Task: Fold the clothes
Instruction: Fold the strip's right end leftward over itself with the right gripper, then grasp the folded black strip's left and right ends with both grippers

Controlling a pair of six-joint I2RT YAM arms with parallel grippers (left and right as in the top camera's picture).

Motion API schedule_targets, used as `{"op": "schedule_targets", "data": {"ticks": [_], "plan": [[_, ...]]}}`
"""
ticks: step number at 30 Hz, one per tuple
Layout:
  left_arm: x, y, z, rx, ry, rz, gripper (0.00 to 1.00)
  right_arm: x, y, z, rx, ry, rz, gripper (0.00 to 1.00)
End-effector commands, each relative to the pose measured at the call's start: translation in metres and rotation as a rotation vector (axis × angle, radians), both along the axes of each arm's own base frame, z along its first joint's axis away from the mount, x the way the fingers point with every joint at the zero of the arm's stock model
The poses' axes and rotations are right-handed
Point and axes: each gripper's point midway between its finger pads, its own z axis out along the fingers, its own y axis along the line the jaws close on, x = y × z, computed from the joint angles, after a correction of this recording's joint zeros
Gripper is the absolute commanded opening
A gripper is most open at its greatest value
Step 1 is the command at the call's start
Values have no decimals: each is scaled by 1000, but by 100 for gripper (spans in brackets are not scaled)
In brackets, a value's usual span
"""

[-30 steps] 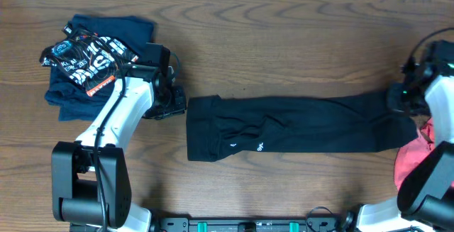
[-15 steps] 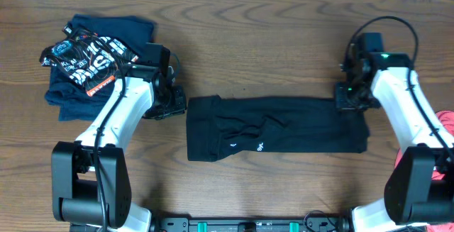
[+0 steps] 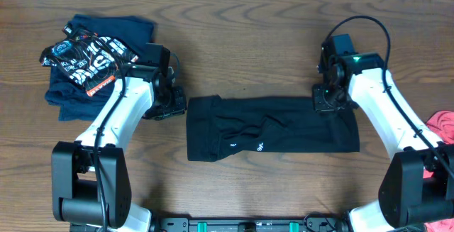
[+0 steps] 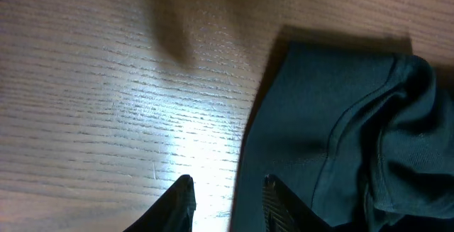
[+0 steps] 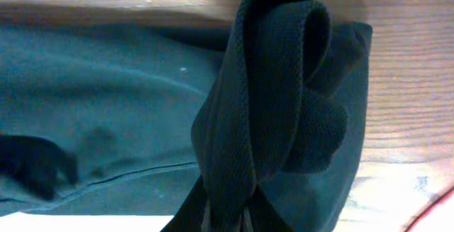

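1. Dark brown wood-grain bench (image 3: 248, 40) carries everything, and a pale strip runs along its far edge.
2. A long, plain black soft-fabric garment (image 3: 269, 127) lies flat across the middle of the bench. It stretches from left to right between the two arms and has a small white logo near its lower middle.
3. The right pincer (image 3: 328, 103) sits at the upper right part of the black garment, closed on a bunched fold of the cloth. In the right wrist view this fold loops up from the fingertips and hangs over the flatter fabric beneath it.
4. The left pincer (image 3: 169, 104) is low, just beside the upper left corner of the black garment. Its jaws stand apart with nothing clamped between them. In the left wrist view one fingertip is over bare wood and the other over the garment's edge; whether either touches down cannot be told.
5. A folded navy garment with a white-and-orange printed black plastic bag on top rests near the far left corner, well apart from the black garment.
6. A crumpled coral-red garment (image 3: 443, 125) shows at the right edge of the bench, partly hidden by the right arm and apart from the black garment.
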Motion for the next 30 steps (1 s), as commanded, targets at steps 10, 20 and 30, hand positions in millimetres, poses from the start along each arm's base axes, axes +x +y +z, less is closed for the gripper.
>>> {"op": "schedule_targets", "data": {"ticks": [10,20,30], "plan": [[5,0,11,-2,-33,-8,34,-9,47,1,208,34,70,43],[5,0,11,-2,-33,-8,34,-7,-19,2,-136,1,-100,46],[5,0,11,-2,-33,-8,34,-26,-38,-12,-235,24,-221,35]]}}
